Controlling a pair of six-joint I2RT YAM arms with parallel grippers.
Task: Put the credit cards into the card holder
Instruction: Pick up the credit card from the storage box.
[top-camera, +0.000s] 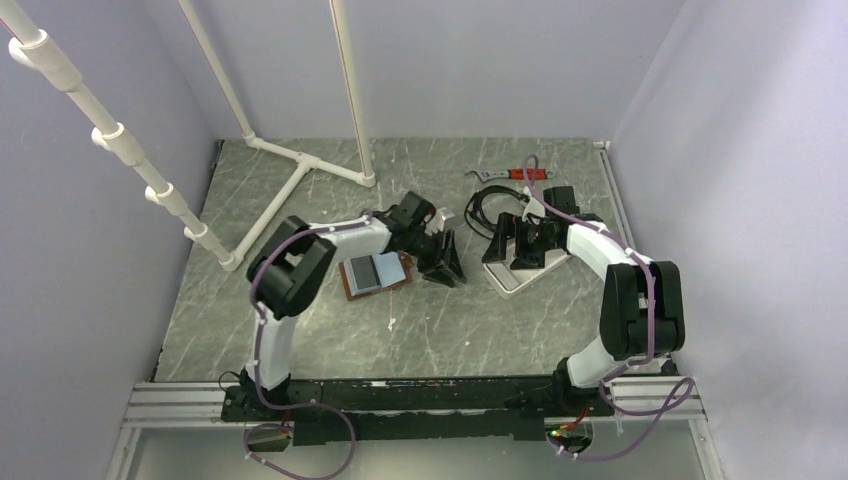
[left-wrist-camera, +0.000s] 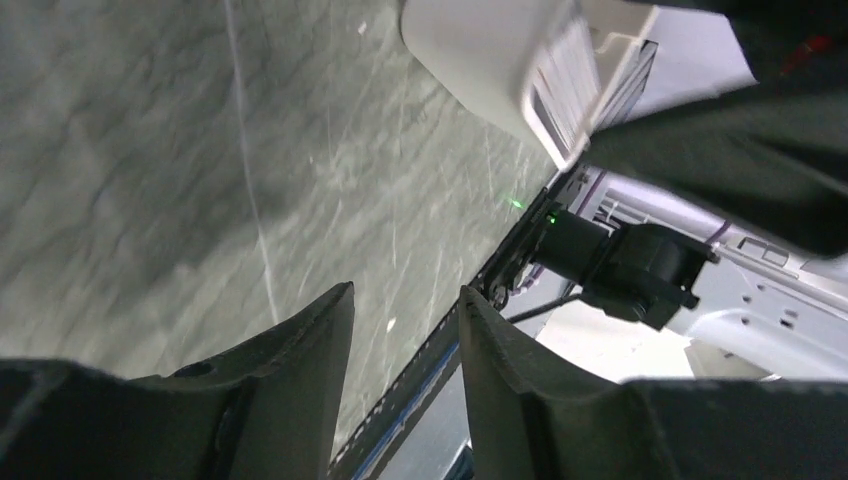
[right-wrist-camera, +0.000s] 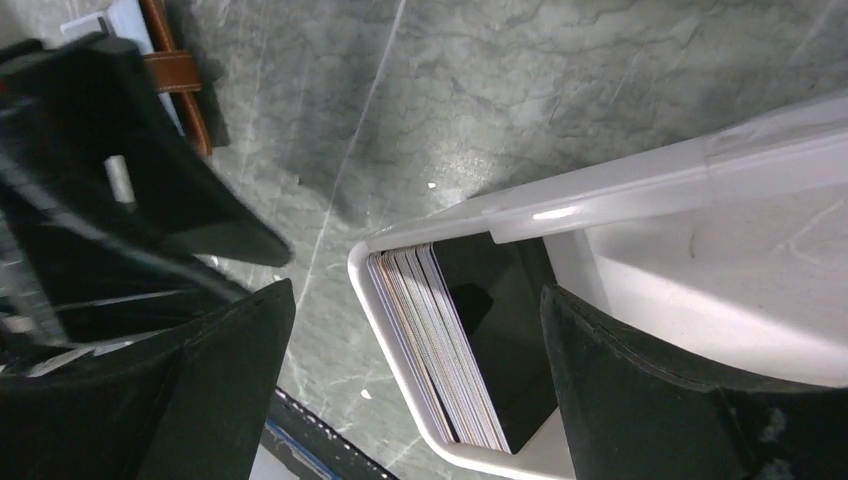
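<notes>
The brown card holder (top-camera: 349, 287) lies open on the table with a grey credit card (top-camera: 371, 271) on it. A strip of it also shows in the right wrist view (right-wrist-camera: 175, 72). A stack of several credit cards (right-wrist-camera: 440, 350) stands on edge at one end of the white tray (top-camera: 508, 281). My right gripper (right-wrist-camera: 416, 290) is open, one finger outside the tray's end and one inside, with the stack between them. It holds nothing. My left gripper (top-camera: 441, 262) hangs just right of the card holder. In the left wrist view it (left-wrist-camera: 402, 292) is open and empty above the table.
A white pipe frame (top-camera: 300, 165) stands at the back left. A black cable coil (top-camera: 485, 208) and a red-handled tool (top-camera: 525, 173) lie behind the tray. The two grippers are close together. The tray also shows in the left wrist view (left-wrist-camera: 480, 60).
</notes>
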